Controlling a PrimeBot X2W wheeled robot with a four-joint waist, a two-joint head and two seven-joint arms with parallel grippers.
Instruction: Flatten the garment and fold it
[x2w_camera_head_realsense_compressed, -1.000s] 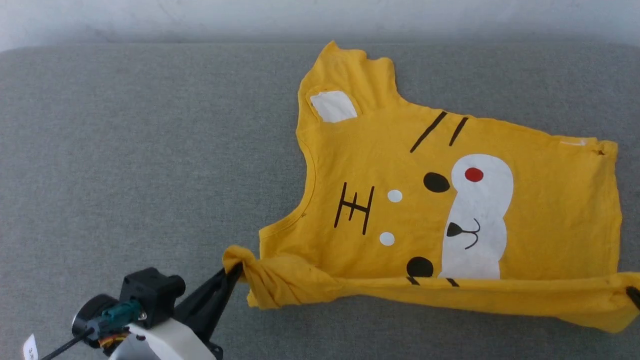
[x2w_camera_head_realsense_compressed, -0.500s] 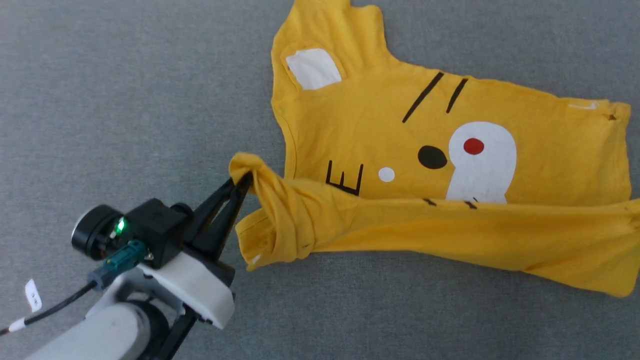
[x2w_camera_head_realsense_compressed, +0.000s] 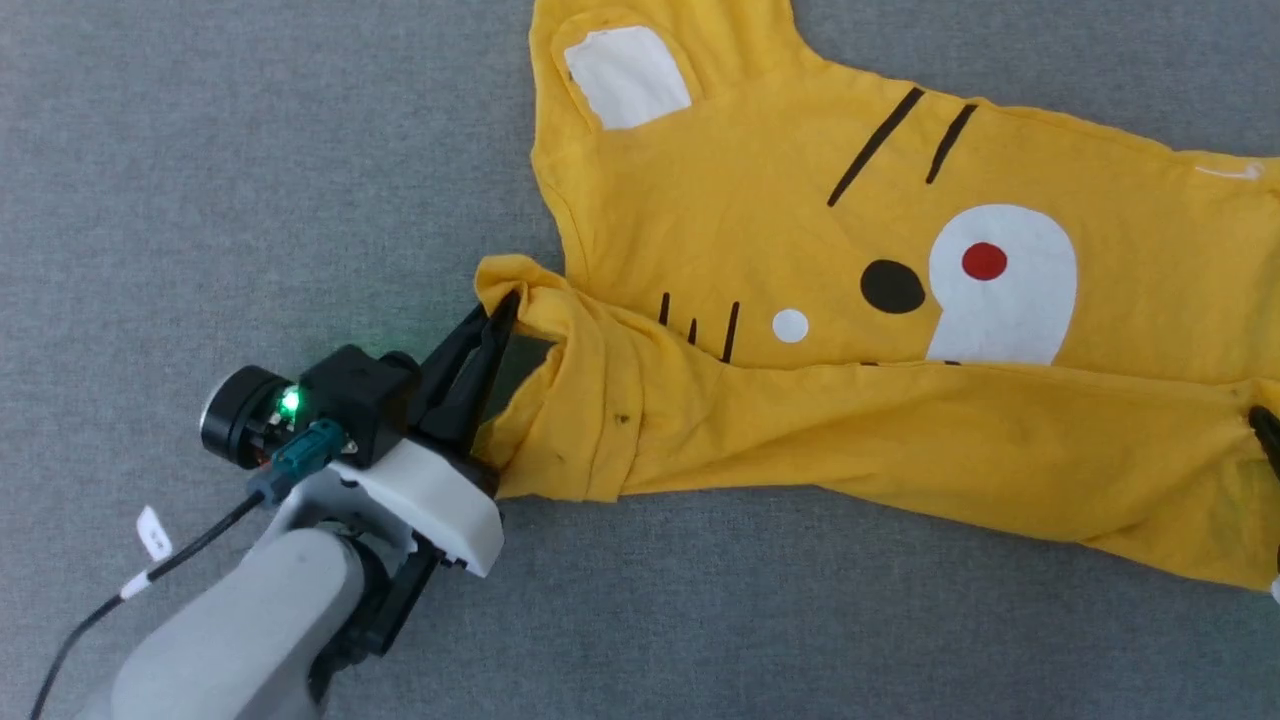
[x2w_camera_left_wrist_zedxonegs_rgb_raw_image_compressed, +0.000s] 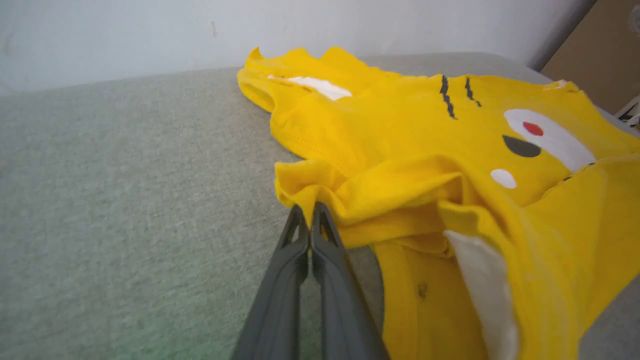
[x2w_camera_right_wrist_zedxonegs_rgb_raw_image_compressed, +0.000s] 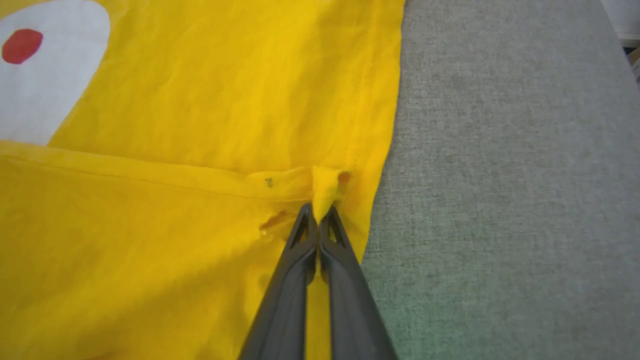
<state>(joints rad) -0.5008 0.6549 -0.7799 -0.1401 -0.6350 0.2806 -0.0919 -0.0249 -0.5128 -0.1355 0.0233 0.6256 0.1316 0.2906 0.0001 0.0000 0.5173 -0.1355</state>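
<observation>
The yellow T-shirt (x2w_camera_head_realsense_compressed: 800, 230) with the cartoon face lies on the grey surface, its near long edge lifted and folded over toward the far side, covering the lower part of the face print. My left gripper (x2w_camera_head_realsense_compressed: 505, 305) is shut on the bunched sleeve corner at the shirt's left end, also seen as the pinched yellow fold (x2w_camera_left_wrist_zedxonegs_rgb_raw_image_compressed: 310, 192) at my left gripper (x2w_camera_left_wrist_zedxonegs_rgb_raw_image_compressed: 309, 210). My right gripper (x2w_camera_right_wrist_zedxonegs_rgb_raw_image_compressed: 318, 212) is shut on a small tuft of the hem corner (x2w_camera_right_wrist_zedxonegs_rgb_raw_image_compressed: 325, 187) at the shirt's right end; a dark tip of it (x2w_camera_head_realsense_compressed: 1265, 430) shows at the head view's right edge.
The grey fabric-covered surface (x2w_camera_head_realsense_compressed: 250, 150) spreads all around the shirt. A pale wall (x2w_camera_left_wrist_zedxonegs_rgb_raw_image_compressed: 150, 30) rises behind it, and a brown panel (x2w_camera_left_wrist_zedxonegs_rgb_raw_image_compressed: 600, 55) stands at the far right. My left arm's cable (x2w_camera_head_realsense_compressed: 190, 550) trails at the lower left.
Both grippers have carried the near edge of the shirt farther over the face print, which now covers the muzzle's lower half. The head camera has tilted down and moved closer.
</observation>
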